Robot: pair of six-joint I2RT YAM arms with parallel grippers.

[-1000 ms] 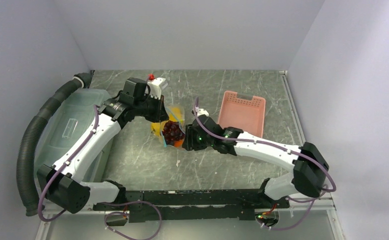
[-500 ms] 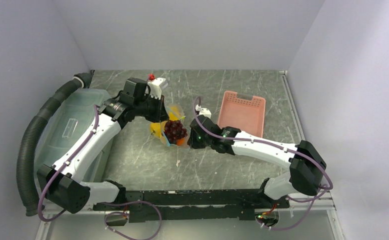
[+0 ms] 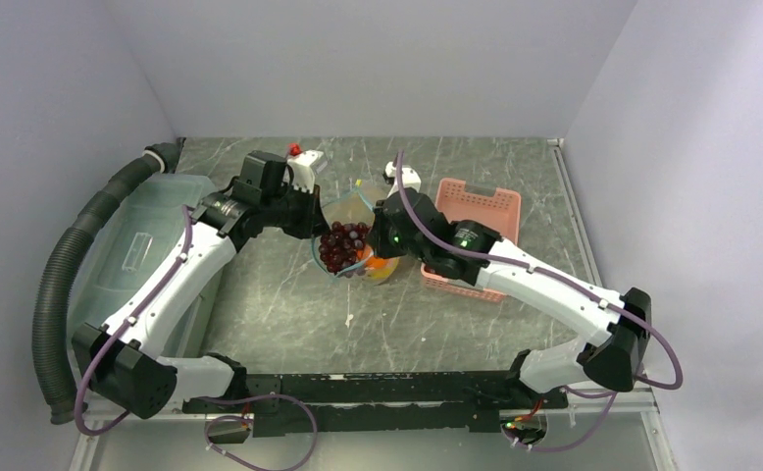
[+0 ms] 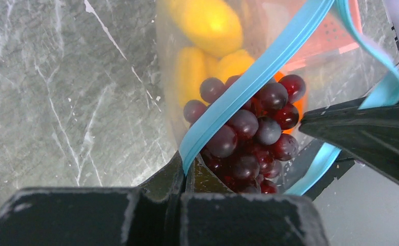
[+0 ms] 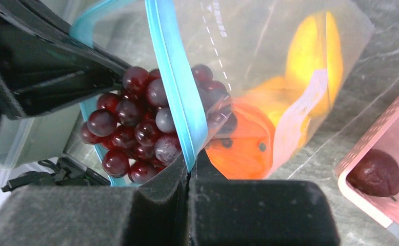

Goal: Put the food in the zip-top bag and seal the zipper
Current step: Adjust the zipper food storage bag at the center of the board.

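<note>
Our left end effector [image 4: 184, 171] has its fingers pressed together on one lip of the zipper [image 4: 248, 84], pinching the teal strip on the left side of the zip-top bag's mouth. From that pinch the strip runs to the corners of the mouth, so in the overhead view the zipper's long axis lies roughly front to back between the two arms. The second lip of the strip bows away from the first, leaving the mouth gaping.

We see the bag held above the surface [image 3: 289, 304] in the middle of the workspace. Its mouth is turned up toward the overhead camera and its closed bottom points down. We cannot tell whether the bottom touches the surface.

The grape bunch [image 4: 248, 133] sits highest, right at the mouth and showing on both sides of the taut strip. The yellow pieces [image 4: 210, 23] lie deeper inside, and the orange ball [image 5: 241, 146] rests against the clear wall below the grapes.

Our right end effector [image 5: 190, 171] is likewise clamped on the zipper, its fingers closed on the opposite lip of the mouth.

Just beside the bag on the right stands the pink basket [image 3: 481, 186], with a dark reddish piece [image 5: 374, 174] lying in it.
</note>
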